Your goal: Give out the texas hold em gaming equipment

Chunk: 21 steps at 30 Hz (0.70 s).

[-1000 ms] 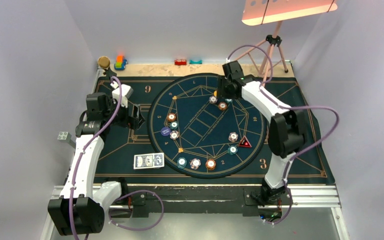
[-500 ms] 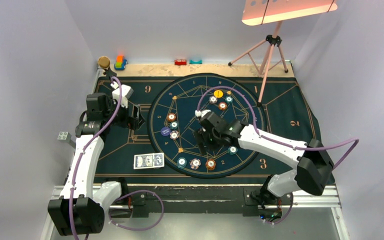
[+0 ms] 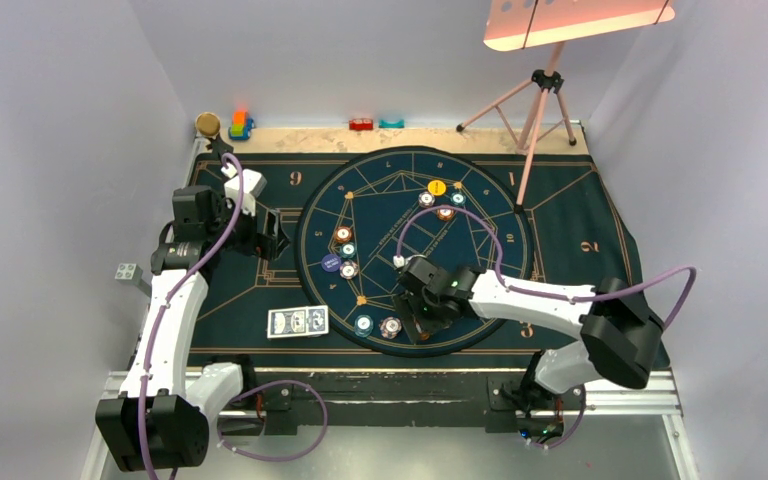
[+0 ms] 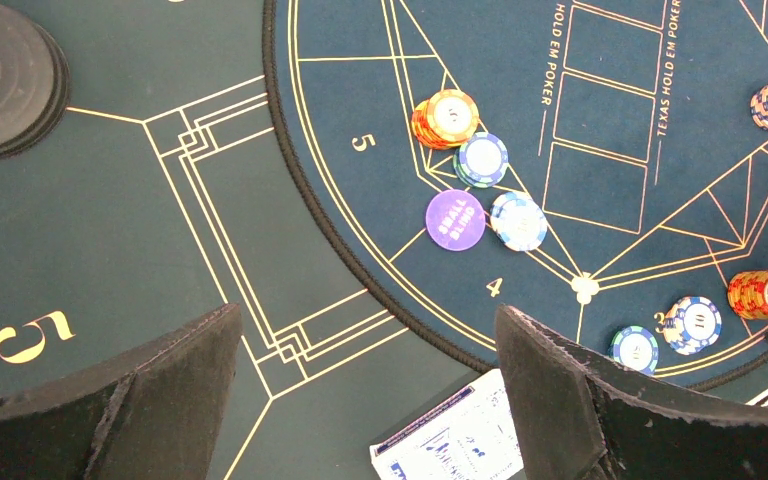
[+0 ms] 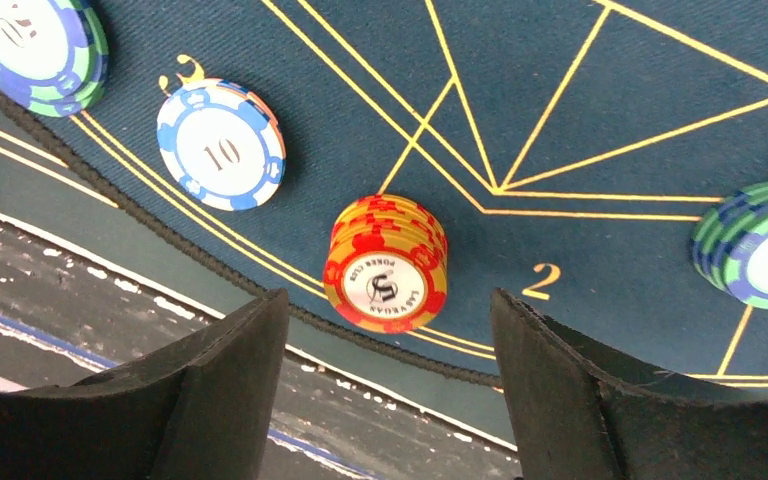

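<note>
A: How do the right fingers (image 3: 423, 320) stand?
B: Spread wide, holding nothing. A red-and-yellow stack of round poker chips (image 5: 387, 275) sits just ahead, centred on the gap. Whether the tips reach it, I can't tell.
A: Around it?
B: A white-and-blue chip marked 10 (image 5: 220, 145) lies to its left and a green-edged chip stack (image 5: 760, 255) to its right. All are on the round dark-blue felt layout (image 3: 400, 165), near the table's (image 3: 290, 140) front edge.
A: The left fingers (image 3: 278, 238)?
B: Also wide and empty, hovering at the layout's left rim. The blue-backed playing cards (image 3: 298, 321) lie flat just outside it.
</note>
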{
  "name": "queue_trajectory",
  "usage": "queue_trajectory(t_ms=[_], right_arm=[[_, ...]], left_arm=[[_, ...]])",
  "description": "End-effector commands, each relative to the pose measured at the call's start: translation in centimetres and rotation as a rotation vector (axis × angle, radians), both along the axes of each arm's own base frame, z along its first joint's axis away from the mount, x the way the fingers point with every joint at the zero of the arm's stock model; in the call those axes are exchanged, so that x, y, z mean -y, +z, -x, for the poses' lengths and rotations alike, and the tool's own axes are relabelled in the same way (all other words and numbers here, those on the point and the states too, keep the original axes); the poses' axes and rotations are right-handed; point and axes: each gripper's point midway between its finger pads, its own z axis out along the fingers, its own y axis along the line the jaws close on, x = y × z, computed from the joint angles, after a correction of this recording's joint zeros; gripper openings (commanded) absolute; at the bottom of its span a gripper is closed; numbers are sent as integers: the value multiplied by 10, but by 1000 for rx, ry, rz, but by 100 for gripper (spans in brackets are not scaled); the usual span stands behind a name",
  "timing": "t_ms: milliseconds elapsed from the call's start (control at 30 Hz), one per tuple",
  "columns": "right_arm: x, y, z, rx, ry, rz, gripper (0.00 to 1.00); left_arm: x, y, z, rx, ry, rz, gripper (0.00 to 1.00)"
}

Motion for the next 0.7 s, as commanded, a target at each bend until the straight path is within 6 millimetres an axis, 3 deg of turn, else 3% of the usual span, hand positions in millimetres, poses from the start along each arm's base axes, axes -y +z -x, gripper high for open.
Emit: queue_trajectory(t_ms=[0,133,400,567,667], right_arm=[[-12,-12,-1,-14,-16,-33,74],[-13,-18,-5,-5,-21,-19,68],[-13,-22,-9,2,-31,8,44],[-10,-9,-11,28,-47,-8,26],[-8,6,-12,50,-59,-28,22]], left_arm=[[0,7,-1,38,-15,-2,100],[0,6,-1,38,-16,-1,100],[-1,6,-1,40,-16,-5,100],[0,6,-1,38,-19,-2,100],[0,6,-1,37,-19,-1,100]])
